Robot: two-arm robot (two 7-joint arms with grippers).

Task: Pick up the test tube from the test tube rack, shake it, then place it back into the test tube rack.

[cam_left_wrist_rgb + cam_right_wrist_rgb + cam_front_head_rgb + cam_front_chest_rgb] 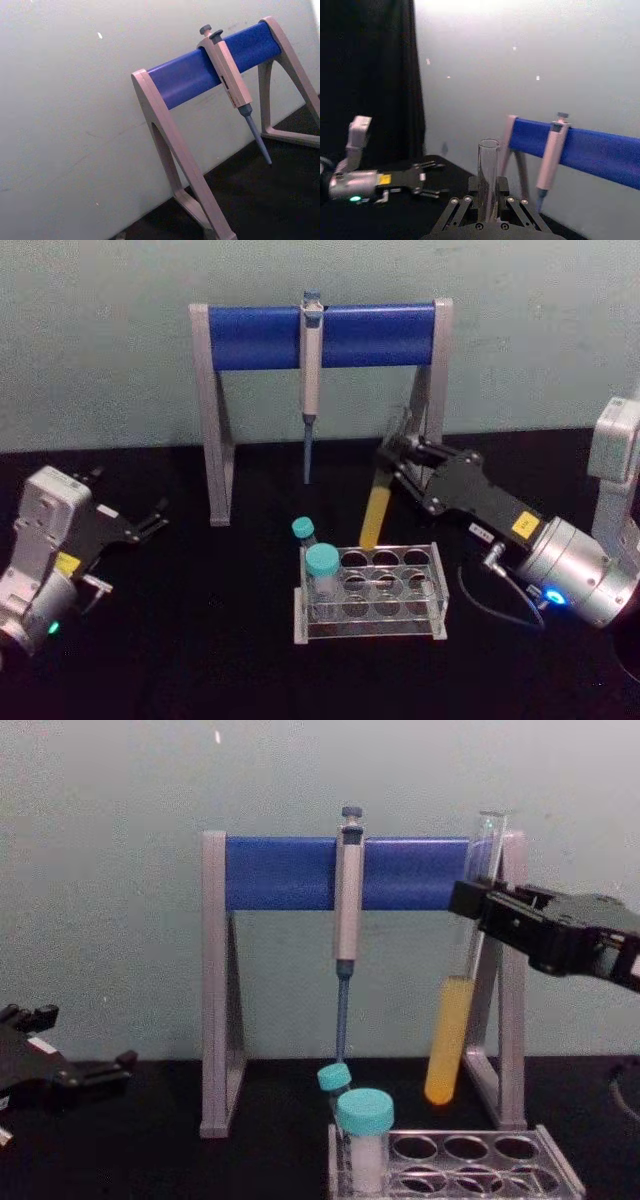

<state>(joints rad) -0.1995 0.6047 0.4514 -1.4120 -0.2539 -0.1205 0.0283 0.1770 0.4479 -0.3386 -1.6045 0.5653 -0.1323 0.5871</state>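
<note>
My right gripper (392, 462) is shut on the upper part of the test tube (375, 510) and holds it in the air, slightly tilted. The tube's round bottom hangs just above and behind the back row of the test tube rack (438, 592). Yellow-orange liquid fills the lower third of the test tube (447, 1040), whose open mouth rises above the right gripper (466, 902). In the right wrist view the clear test tube (488, 170) stands between the fingers of the right gripper (488, 202). My left gripper (152, 520) rests open at the far left of the table, away from the test tube rack (562, 1172).
A tall grey stand with a blue crossbar (250, 337) stands behind the rack, with a pipette (311, 370) hanging from it. Two teal-capped vials (322, 570) (303, 531) sit at the rack's left end. A cable (478, 602) loops beside the right arm.
</note>
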